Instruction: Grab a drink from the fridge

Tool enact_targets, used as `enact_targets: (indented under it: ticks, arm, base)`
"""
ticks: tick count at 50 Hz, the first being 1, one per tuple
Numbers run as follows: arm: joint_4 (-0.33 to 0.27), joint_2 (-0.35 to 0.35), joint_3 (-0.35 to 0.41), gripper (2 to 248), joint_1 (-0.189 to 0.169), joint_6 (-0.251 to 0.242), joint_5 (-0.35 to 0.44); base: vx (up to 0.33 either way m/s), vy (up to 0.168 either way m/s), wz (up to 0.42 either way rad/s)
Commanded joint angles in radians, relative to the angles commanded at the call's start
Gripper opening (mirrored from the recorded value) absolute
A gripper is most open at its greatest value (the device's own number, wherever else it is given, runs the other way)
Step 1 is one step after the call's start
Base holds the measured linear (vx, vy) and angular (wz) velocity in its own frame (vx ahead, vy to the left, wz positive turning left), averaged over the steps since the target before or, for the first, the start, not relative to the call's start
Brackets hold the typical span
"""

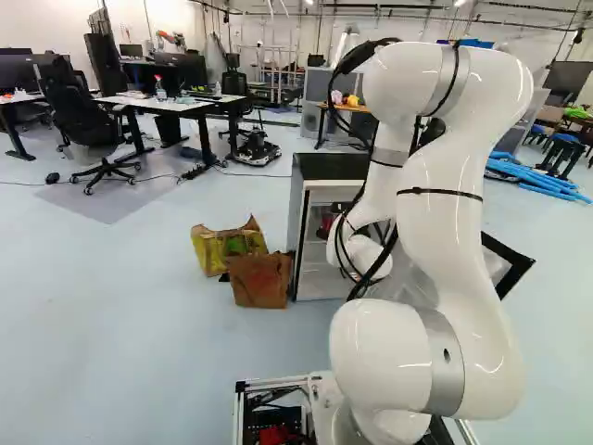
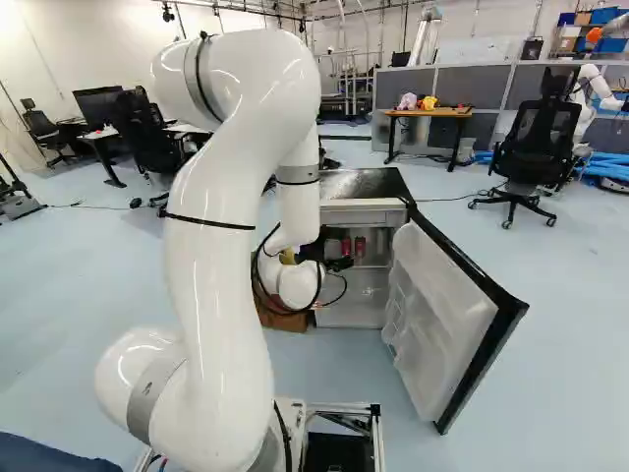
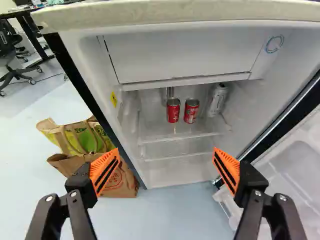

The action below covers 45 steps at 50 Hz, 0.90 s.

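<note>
Small open fridge [image 3: 177, 177] with a pale interior. On its upper wire or glass-like shelf [image 3: 175, 137] stand two short red cans [image 3: 173, 111], side by side with a narrow gap, both upright. Each is glossy red with pale markings and a silvery rim around a darker top. A third can, silvery white with darker markings [image 3: 218, 99], is near them, on the side toward the open door [image 2: 442, 315]; it looks slightly tilted. The black pincer [image 2: 337, 258] is at the fridge's front. Seen from the wrist, the pincer [image 3: 165, 154] is wide open, its orange pads [image 3: 104, 171] well apart, nothing between them; the cans are ahead. A brown bag [image 3: 122, 181] and a yellow-green bag [image 3: 80, 137] rest on the floor beside the fridge.
</note>
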Motion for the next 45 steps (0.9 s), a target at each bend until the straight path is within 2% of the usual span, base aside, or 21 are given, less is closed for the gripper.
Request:
enact_targets:
  ticks: [24,45]
  arm:
    - [-0.013,-0.153,-0.162,247,-0.031,0.0,0.0]
    - [-0.013,-0.275,-0.296,247,-0.036,0.0,0.0]
  base:
    - [0.0,0.0,0.0]
    - [0.0,0.0,0.0]
